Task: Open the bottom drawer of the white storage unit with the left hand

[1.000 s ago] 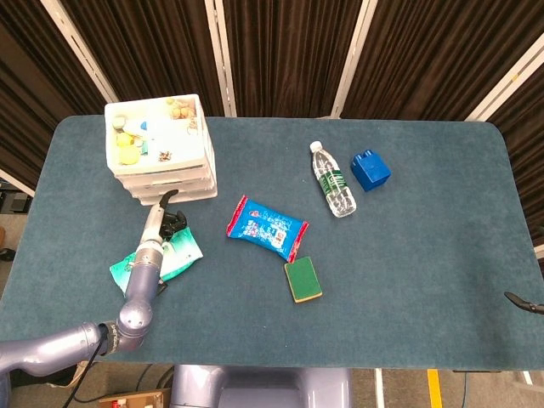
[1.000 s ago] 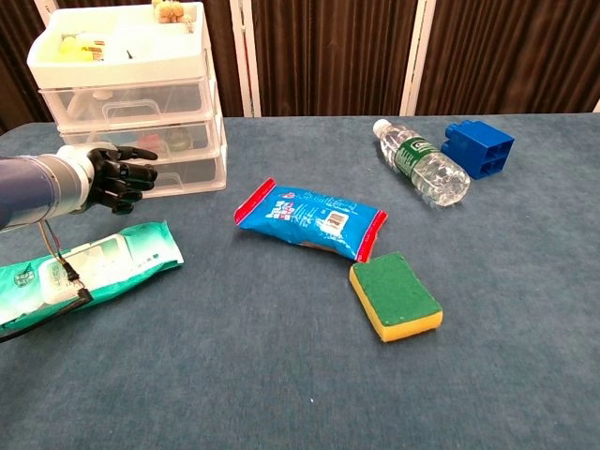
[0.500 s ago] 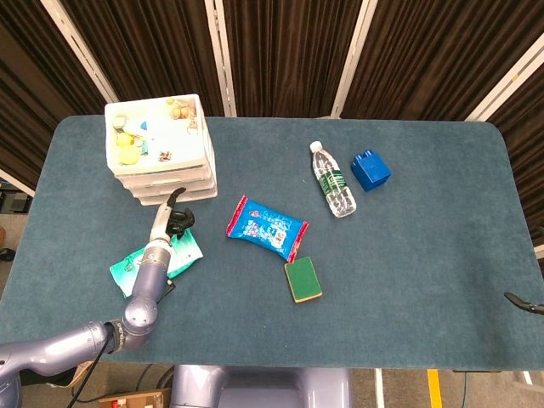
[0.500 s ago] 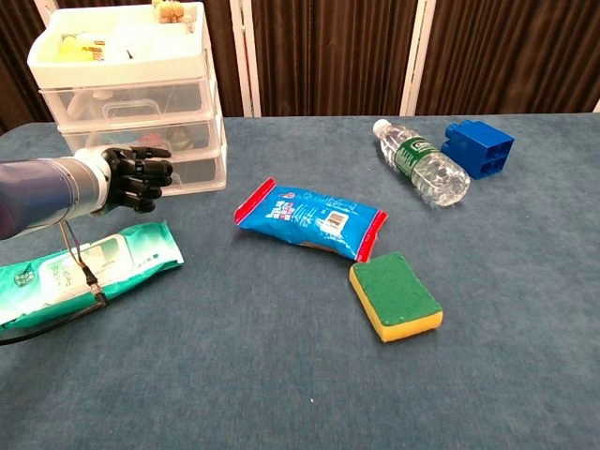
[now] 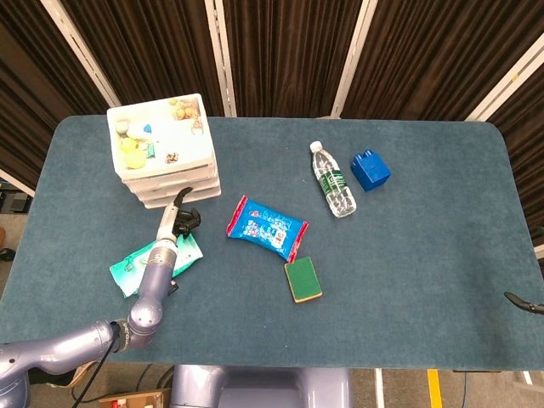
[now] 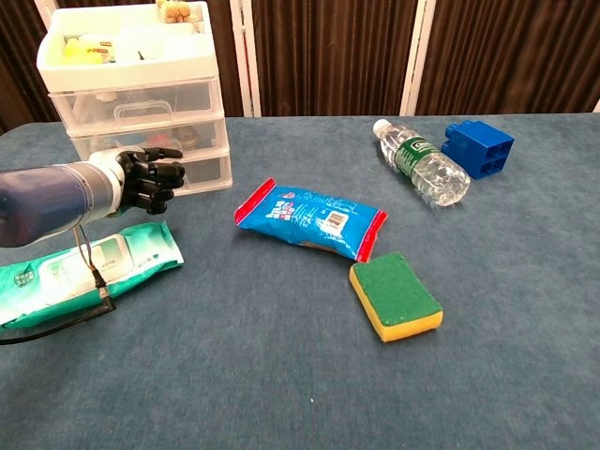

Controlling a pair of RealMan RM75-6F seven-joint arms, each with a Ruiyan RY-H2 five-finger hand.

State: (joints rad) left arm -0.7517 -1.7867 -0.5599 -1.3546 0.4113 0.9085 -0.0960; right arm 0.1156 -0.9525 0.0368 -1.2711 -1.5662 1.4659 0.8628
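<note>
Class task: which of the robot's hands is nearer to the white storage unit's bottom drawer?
Left. The left hand is right in front of the bottom drawer; contact is unclear. Only a small tip of the right hand is in the head view, at the right edge.

Left arm stretched forward, dark hand curled at its tip

The left arm point(image 5: 140, 297) enters at the lower-left corner of the head view and slants up and to the right, its grey-blue forearm narrowing to a pale wrist cuff. The left hand point(image 6: 148, 179) is black, its fingers point(image 6: 165, 172) bent inward and bunched together, with nothing visibly held; a thin cable hangs below the forearm. At the right edge of the head view only a small dark tip of the right hand point(image 5: 524, 302) shows, too little to read its pose.
</note>
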